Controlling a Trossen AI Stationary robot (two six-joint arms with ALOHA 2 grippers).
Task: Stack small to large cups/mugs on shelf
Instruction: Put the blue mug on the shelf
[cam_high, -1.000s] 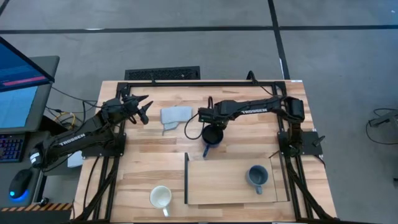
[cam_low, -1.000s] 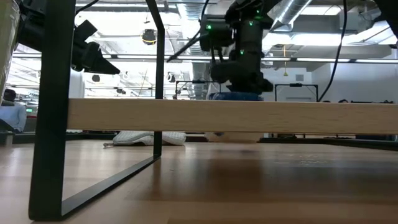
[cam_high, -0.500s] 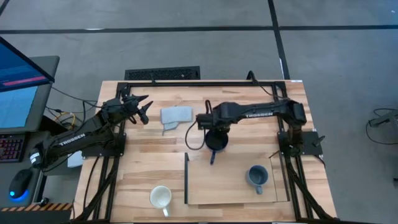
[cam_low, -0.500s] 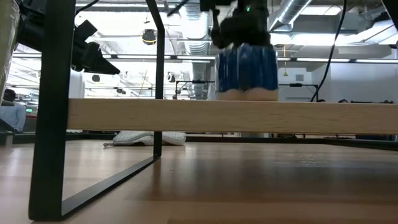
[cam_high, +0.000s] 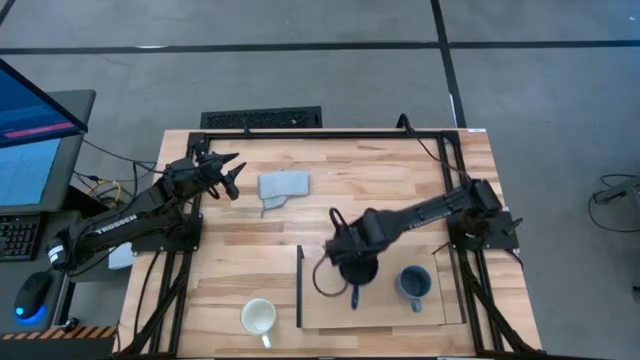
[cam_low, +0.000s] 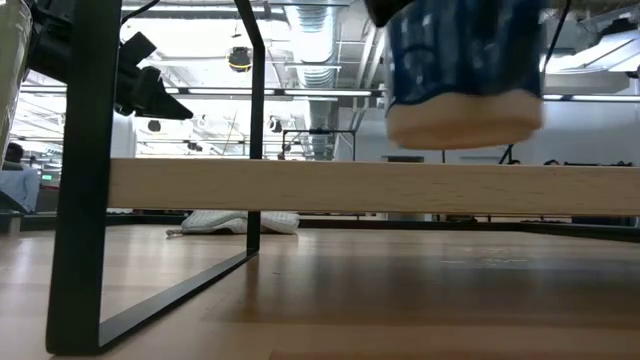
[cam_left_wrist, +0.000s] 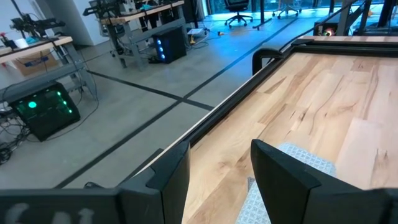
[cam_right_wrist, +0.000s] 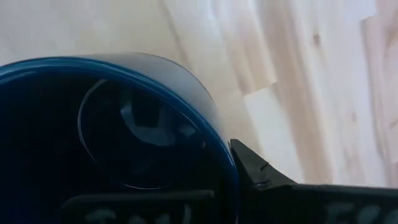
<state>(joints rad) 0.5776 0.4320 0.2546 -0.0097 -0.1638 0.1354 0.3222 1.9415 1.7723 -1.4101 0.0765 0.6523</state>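
The dark navy mug (cam_high: 358, 270) hangs in my right gripper (cam_high: 346, 256), which is shut on it above the pale plywood shelf (cam_high: 385, 305); in the low view the mug (cam_low: 465, 70) floats above the shelf board (cam_low: 370, 187). The small grey-blue mug (cam_high: 413, 283) stands upright on the shelf, just right of the navy one. The white mug (cam_high: 258, 318) stands on the tabletop left of the shelf's dark upright strip (cam_high: 299, 285). My left gripper (cam_high: 230, 174) waits open at the far left, near the grey cloth (cam_high: 283, 186). My right gripper holds the navy mug by its rim (cam_right_wrist: 211, 134), one finger (cam_right_wrist: 264, 177) outside the wall and the other down inside the mug. It comes from above, on the far side of the mug. The mug is lifted clear and upright, its handle (cam_high: 353, 297) pointing to the near edge.
The folded grey cloth lies on the far middle of the table and shows past my left fingers (cam_left_wrist: 292, 180). A black frame (cam_high: 330, 133) borders the table's far edge. Bare board lies between the strip and the navy mug.
My right gripper has raised the navy mug from behind the shelf board and carried it from the table's far middle toward the near edge, until it hangs over the shelf beside the grey-blue mug. In the low view the mug has come much closer and higher.
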